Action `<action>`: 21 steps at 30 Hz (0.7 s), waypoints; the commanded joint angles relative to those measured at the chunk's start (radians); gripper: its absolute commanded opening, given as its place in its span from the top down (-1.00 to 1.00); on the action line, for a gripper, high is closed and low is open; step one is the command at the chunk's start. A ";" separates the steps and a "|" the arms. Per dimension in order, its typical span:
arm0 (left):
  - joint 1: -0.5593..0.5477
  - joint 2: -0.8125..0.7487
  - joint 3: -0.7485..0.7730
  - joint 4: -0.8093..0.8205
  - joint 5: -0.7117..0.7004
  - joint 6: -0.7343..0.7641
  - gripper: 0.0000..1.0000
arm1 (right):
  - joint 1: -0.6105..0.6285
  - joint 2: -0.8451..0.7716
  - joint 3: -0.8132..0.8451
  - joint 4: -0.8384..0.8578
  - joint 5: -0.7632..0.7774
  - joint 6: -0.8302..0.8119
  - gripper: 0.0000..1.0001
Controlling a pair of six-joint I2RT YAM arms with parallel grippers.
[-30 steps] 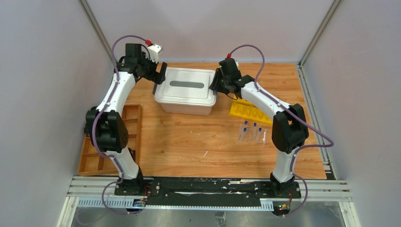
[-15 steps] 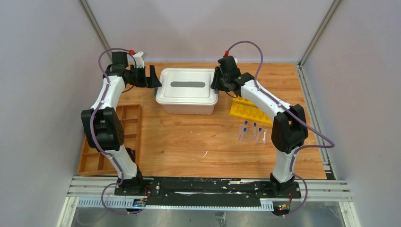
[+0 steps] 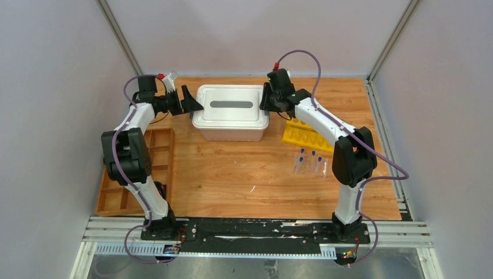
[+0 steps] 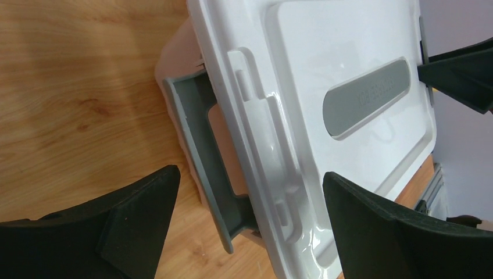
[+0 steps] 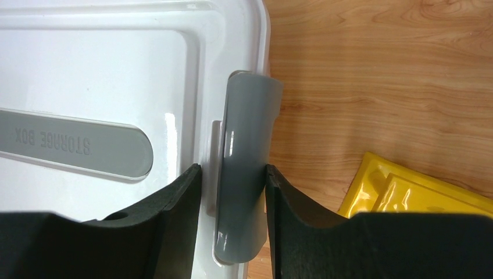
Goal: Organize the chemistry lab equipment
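Top view: white-lidded plastic storage box [image 3: 229, 125] sat far-centre on wooden surface [image 3: 232, 174]. Yellow plastic tube rack [image 3: 305, 138] lay just right of box. Small clear blue-capped tubes [image 3: 311, 163] lay close beside rack, on side toward arm bases.

Left wrist: left jaws spread wide, left-end grey handle [image 4: 197, 145] between them, ungripped.

Right wrist: right jaws pinched right-end grey handle [image 5: 247, 145]. Rack corner [image 5: 407, 192] showed at lower right.

Glossy plastic lid [image 4: 325, 52] and yellow rack [image 5: 418, 195]

yellow tube rack [image 3: 299, 138] partly under the right arm [image 3: 318, 120] — bin [image 3: 228, 133] inside hidden by white lid [image 3: 229, 113]
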 commanded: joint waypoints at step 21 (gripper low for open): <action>-0.121 -0.051 0.068 -0.089 -0.172 0.152 -0.31 | 0.009 0.016 -0.001 -0.043 0.003 -0.033 0.24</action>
